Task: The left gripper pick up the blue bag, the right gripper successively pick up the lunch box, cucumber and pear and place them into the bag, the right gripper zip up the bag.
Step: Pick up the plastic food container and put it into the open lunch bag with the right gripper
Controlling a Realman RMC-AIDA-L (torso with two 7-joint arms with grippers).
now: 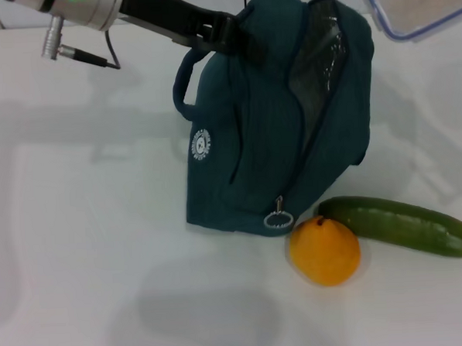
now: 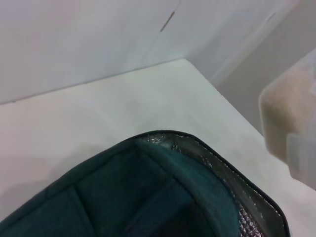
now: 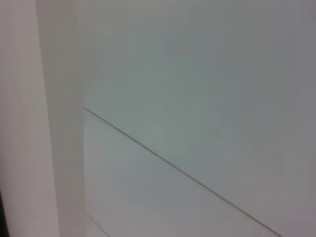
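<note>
The blue bag (image 1: 268, 132) stands tilted at the middle of the white table, its top open and its silver lining showing. My left gripper (image 1: 217, 30) reaches in from the upper left and is shut on the bag's top. The left wrist view shows the bag's open rim (image 2: 197, 163). The lunch box (image 1: 416, 4) hangs in the air at the upper right, above and beside the bag's opening; it also shows in the left wrist view (image 2: 291, 123). My right gripper is out of view. The pear (image 1: 324, 250) and cucumber (image 1: 400, 226) lie in front of the bag.
The bag's ring zip pull (image 1: 279, 219) hangs low on its front, close to the pear. The white table (image 1: 79, 227) stretches to the left of the bag. The right wrist view shows only a pale wall.
</note>
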